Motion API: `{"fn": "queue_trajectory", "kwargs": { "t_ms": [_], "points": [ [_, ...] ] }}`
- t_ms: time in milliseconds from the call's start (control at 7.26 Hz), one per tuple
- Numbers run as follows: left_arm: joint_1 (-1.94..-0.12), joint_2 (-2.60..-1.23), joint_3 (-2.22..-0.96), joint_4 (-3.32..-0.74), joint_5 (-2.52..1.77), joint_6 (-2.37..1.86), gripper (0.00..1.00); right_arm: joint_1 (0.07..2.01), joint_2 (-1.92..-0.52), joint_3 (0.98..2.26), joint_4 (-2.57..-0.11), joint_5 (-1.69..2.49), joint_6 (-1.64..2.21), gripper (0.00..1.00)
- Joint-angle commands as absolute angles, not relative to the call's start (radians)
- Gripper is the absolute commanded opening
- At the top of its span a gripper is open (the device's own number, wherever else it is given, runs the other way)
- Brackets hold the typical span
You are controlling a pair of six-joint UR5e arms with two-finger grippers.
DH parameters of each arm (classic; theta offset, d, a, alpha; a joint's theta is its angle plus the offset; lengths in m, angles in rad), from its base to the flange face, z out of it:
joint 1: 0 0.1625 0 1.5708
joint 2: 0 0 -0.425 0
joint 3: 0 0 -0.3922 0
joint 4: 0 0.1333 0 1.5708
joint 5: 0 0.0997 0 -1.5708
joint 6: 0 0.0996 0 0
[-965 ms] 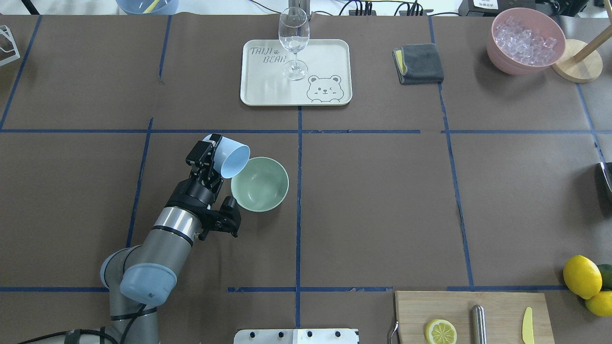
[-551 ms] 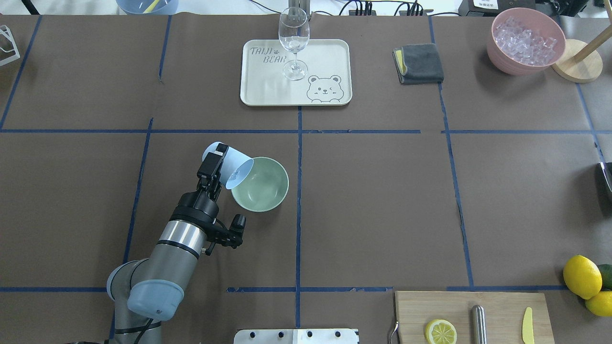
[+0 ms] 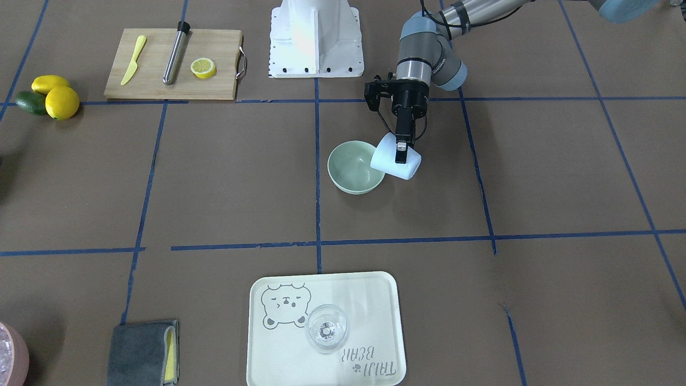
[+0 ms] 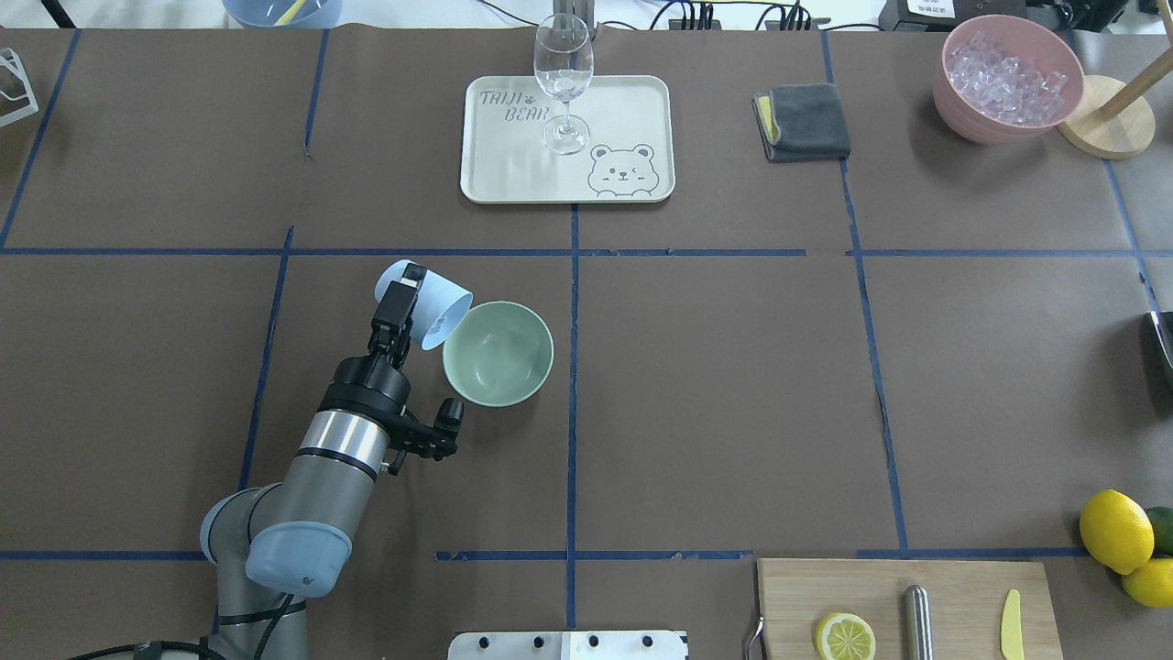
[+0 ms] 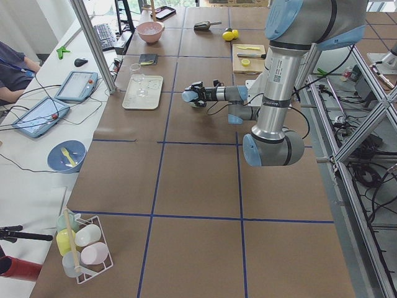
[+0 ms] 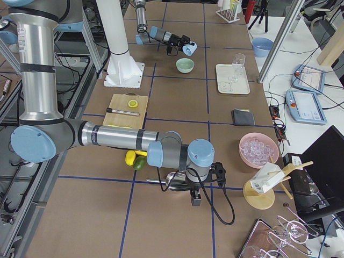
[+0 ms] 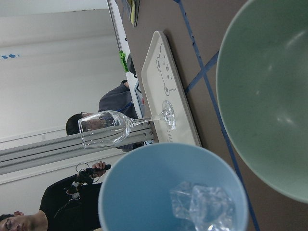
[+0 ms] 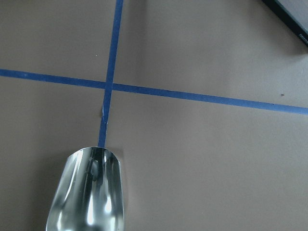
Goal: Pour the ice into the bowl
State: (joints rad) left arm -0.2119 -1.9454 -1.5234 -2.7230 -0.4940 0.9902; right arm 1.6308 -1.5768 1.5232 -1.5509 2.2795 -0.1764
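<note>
My left gripper (image 4: 400,307) is shut on a pale blue cup (image 4: 426,304), held on its side with its mouth toward the mint-green bowl (image 4: 499,353), just left of the bowl's rim. In the left wrist view a few clear ice cubes (image 7: 202,207) lie at the cup's (image 7: 144,192) lip, with the bowl (image 7: 269,96) beside it; I see no ice in the bowl. The front view shows the cup (image 3: 395,163) at the bowl's (image 3: 351,166) edge. My right gripper (image 6: 196,199) is far off near a metal scoop (image 8: 89,192); I cannot tell its state.
A cream tray (image 4: 632,110) with a wine glass (image 4: 562,82) stands at the back centre. A grey cloth (image 4: 805,121) and a pink container of ice (image 4: 1006,78) are at the back right. A cutting board (image 4: 903,596) and lemons (image 4: 1113,530) are at the front right.
The left gripper has only shifted the tilted cup slightly at the bowl's rim. The ice is still in the cup.
</note>
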Motion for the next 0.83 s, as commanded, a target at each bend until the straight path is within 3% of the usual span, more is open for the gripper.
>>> {"fn": "queue_trajectory", "kwargs": {
  "t_ms": [0, 689],
  "points": [
    [-0.218, -1.962, -1.503, -2.682, -0.486, 1.067, 0.00, 1.635, -1.577, 1.523, -1.551, 2.279, -0.176, 1.00],
    [-0.216, -2.019, -1.508, -2.686, -0.457, 1.454, 0.00, 1.641, -1.577, 1.523, -1.551, 2.283, -0.176, 1.00]
  ]
}}
